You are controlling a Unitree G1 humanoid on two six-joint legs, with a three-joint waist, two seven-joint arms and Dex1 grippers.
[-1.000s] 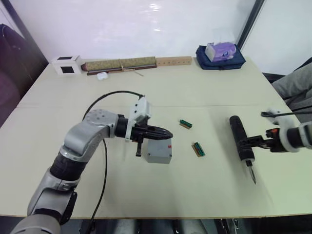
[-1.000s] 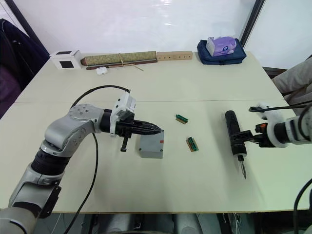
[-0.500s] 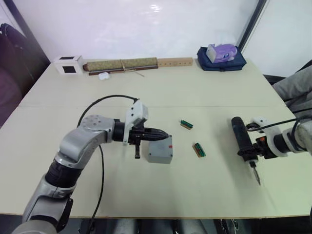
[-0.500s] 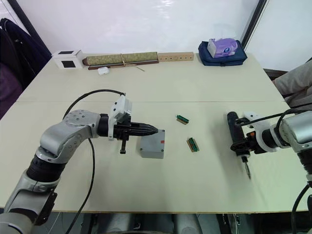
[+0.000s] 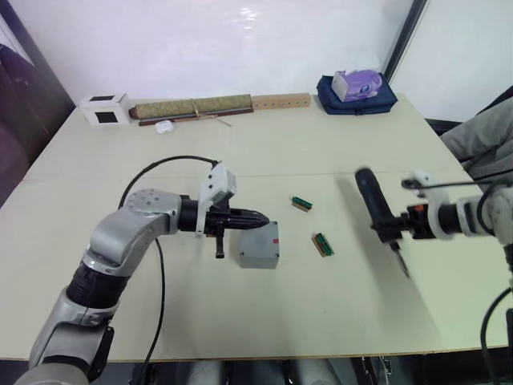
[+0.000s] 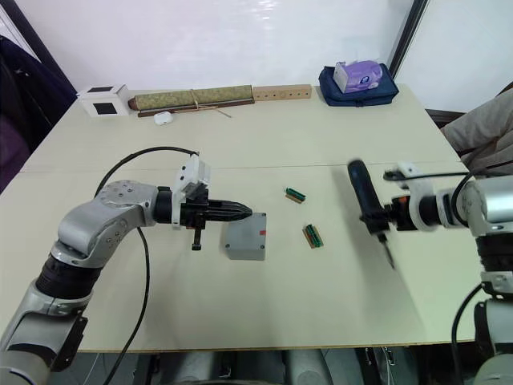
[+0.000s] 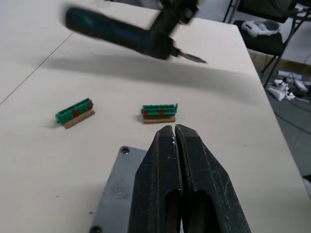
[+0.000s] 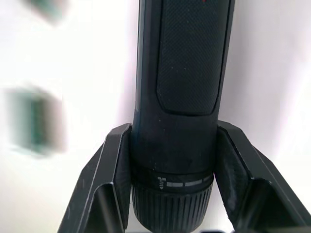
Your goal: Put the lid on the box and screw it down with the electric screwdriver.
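Wide pale tabletop (image 5: 337, 152), its near corners cut off. Grey box (image 5: 260, 247) near the middle, lid (image 7: 112, 189) on top, half hidden behind the left hand (image 5: 258, 217), fingers pressed together with nothing between, tips over the lid's edge. Electric screwdriver (image 5: 375, 212) clamped in the right hand (image 5: 389, 230), raised off the tabletop, tilted, bit (image 5: 401, 261) downward, motion-smeared. Two green circuit strips (image 5: 324, 245) lying between box and screwdriver.

Blurred green strips (image 8: 36, 119) beside screwdriver (image 8: 182, 97)
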